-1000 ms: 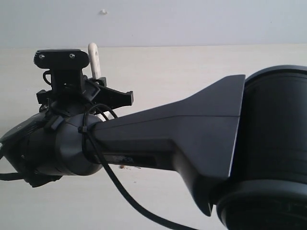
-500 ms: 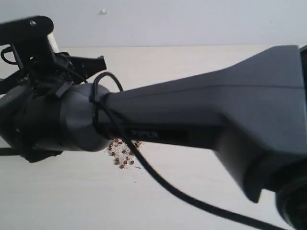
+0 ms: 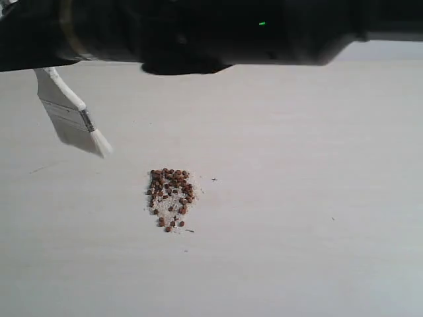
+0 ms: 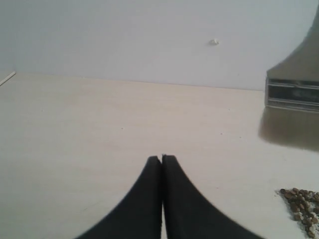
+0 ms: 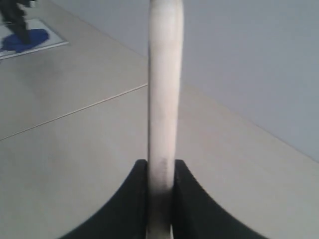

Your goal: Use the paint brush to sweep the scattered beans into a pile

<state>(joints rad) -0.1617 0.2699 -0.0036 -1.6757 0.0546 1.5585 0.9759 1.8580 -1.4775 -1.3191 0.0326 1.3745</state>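
Note:
The beans (image 3: pixel 170 198) lie as one compact pile of reddish-brown grains and pale crumbs on the light table (image 3: pixel 297 198); its edge also shows in the left wrist view as the pile (image 4: pixel 301 203). The paint brush (image 3: pixel 74 113) hangs tilted to the pile's upper left, bristles down and apart from the beans. My right gripper (image 5: pixel 161 167) is shut on its pale wooden handle (image 5: pixel 165 74). My left gripper (image 4: pixel 162 158) is shut and empty well above the table, with the brush ferrule (image 4: pixel 293 92) off to one side.
A dark arm (image 3: pixel 198 33) spans the top of the exterior view. A pale wall (image 4: pixel 124 35) bearing a small white mark (image 4: pixel 213 42) backs the table. The right wrist view shows the table top with a blue shape on a white sheet (image 5: pixel 22 40).
The right arm, which filled the exterior view and hid the beans, has swung up and left to the top edge. The whole pile and the brush head are now uncovered.

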